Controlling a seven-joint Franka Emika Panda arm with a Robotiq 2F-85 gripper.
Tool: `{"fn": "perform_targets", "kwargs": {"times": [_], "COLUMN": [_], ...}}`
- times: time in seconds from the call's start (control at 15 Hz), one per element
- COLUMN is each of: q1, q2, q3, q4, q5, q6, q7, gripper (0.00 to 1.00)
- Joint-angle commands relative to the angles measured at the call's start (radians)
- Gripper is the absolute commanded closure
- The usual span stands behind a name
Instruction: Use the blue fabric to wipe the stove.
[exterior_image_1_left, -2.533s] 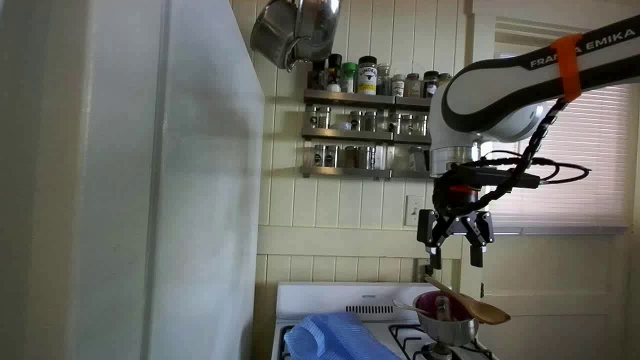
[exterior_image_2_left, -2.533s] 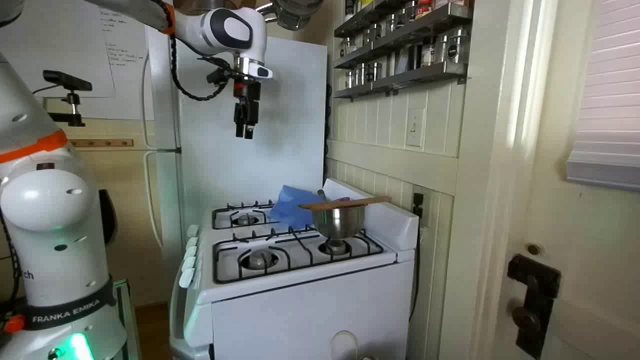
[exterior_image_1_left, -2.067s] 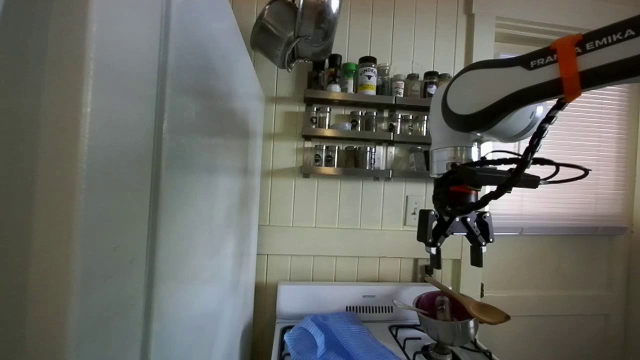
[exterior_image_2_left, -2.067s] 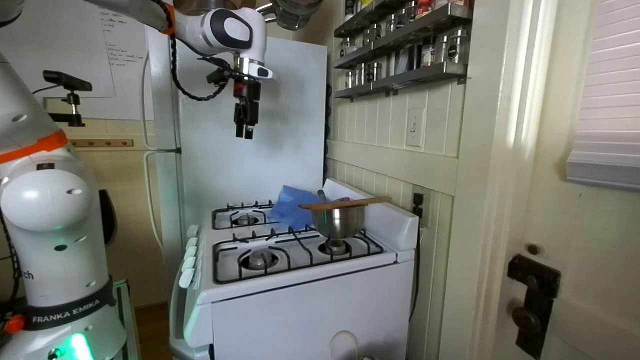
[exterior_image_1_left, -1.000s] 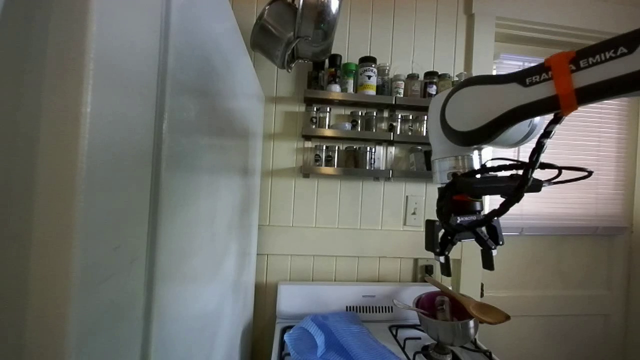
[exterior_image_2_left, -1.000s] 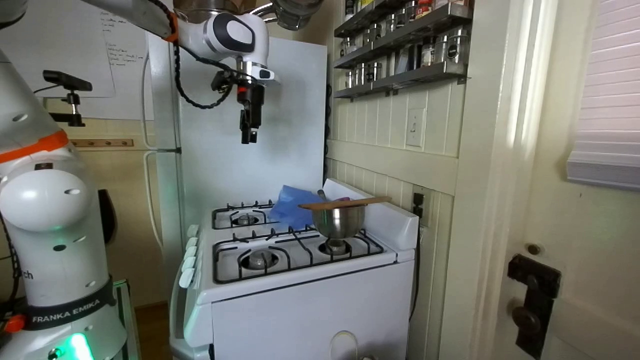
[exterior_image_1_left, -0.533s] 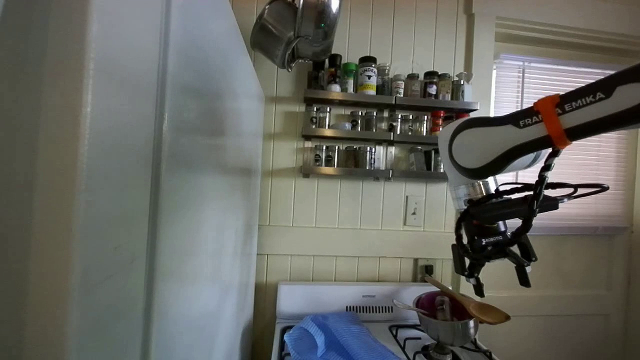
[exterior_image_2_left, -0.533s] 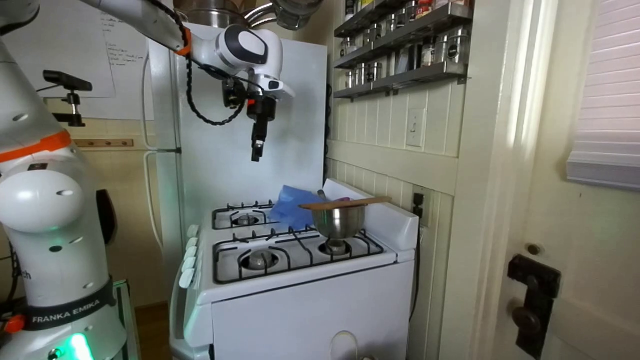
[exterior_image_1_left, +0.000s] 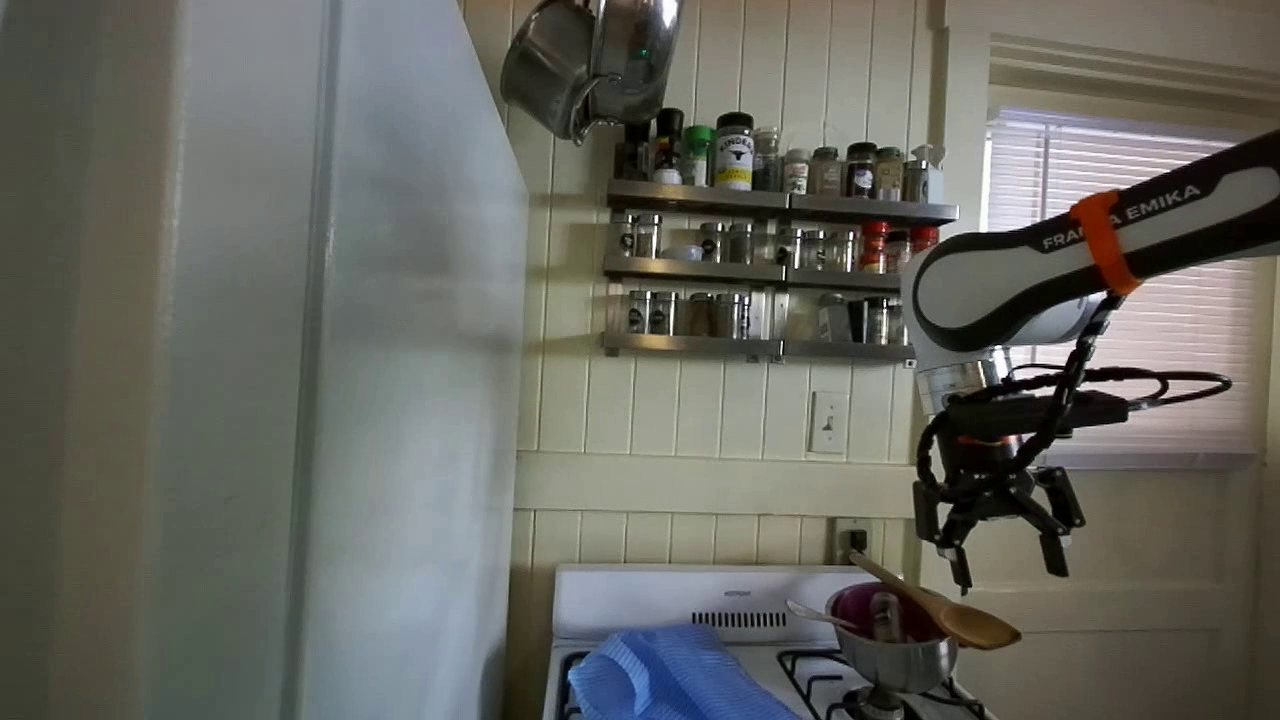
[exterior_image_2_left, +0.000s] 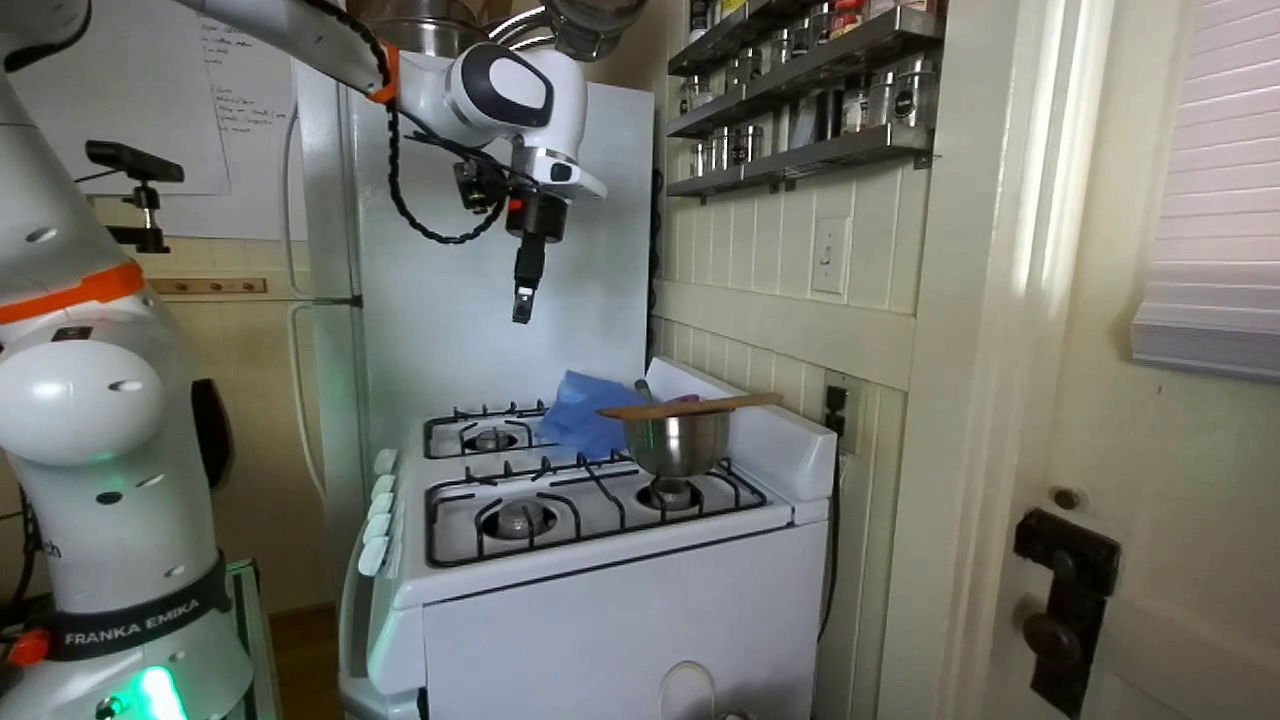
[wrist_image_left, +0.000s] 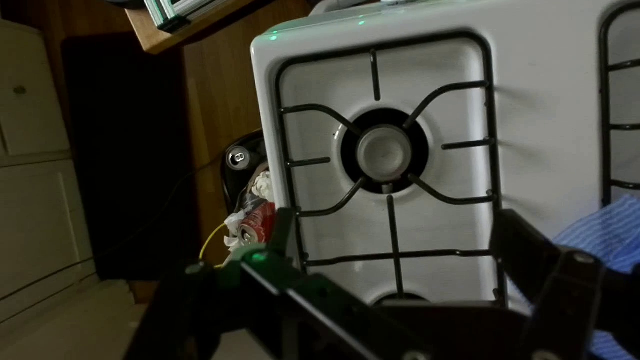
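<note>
The blue fabric (exterior_image_1_left: 680, 675) lies bunched on the stove (exterior_image_2_left: 620, 620), toward the fridge side, behind the pot in an exterior view (exterior_image_2_left: 585, 415). Part of the cloth (wrist_image_left: 607, 235) shows at the right edge of the wrist view, partly covered by a finger. My gripper (exterior_image_1_left: 1010, 577) is in the air well above the stove, slightly tilted, its fingers wide apart and holding nothing. In the wrist view the gripper (wrist_image_left: 394, 217) spans a burner grate, with the cloth outside the right finger. No part of the gripper touches the fabric.
A metal pot (exterior_image_2_left: 678, 450) with a wooden spoon (exterior_image_1_left: 965, 622) across it stands on a back burner. The fridge (exterior_image_1_left: 420, 400) rises beside the stove. Spice shelves (exterior_image_1_left: 700, 345) and hanging pans (exterior_image_1_left: 600, 75) are on the wall side. A bin with cans (wrist_image_left: 257, 222) stands beside the stove.
My gripper has come lower and shifted right in both exterior views, tilting on the way. Over the last half second it moved only slightly. The fabric and pot have stayed put.
</note>
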Motion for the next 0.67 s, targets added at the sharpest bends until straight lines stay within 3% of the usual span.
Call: {"fn": "perform_targets", "kwargs": {"times": [0.0, 0.27, 0.33, 0.6], "q1": [-0.004, 0.019, 0.024, 0.031], "q2": [0.051, 0.11, 0.069, 0.079], "q3": [0.08, 0.151, 0.113, 0.11], "q4": [0.059, 0.143, 0.096, 0.106], "q5": [-0.068, -0.213, -0.159, -0.166], "q6": [0.059, 0.122, 0.113, 0.114], "q7": [0.181, 0.314, 0.264, 0.27], "gripper": [0.0, 0.0, 0.0, 0.0]}}
